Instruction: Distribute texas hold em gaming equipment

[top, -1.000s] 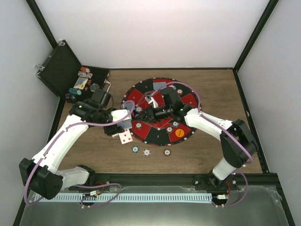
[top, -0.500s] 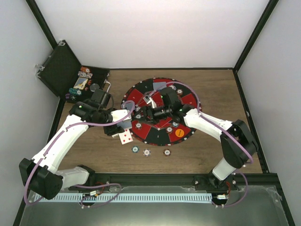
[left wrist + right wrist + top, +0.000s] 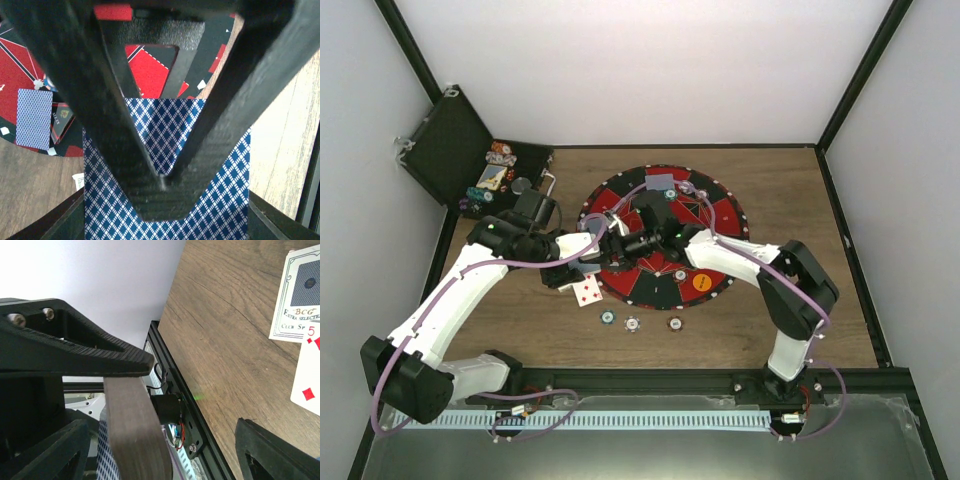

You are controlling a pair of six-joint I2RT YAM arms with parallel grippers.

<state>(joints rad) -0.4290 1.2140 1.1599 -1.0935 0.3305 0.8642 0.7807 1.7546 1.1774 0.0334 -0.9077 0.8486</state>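
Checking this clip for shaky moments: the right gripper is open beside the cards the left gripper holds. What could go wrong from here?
1. The left gripper pinches the deck at a narrow spot, so a pull by the right gripper may drag out several cards.
2. Both grippers sit close at the mat's edge; they could collide.
3. A slipped card could land on the face-up five of diamonds.

White walls (image 3: 620, 70), wood table (image 3: 775, 180), blk frame (image 3: 857, 75)
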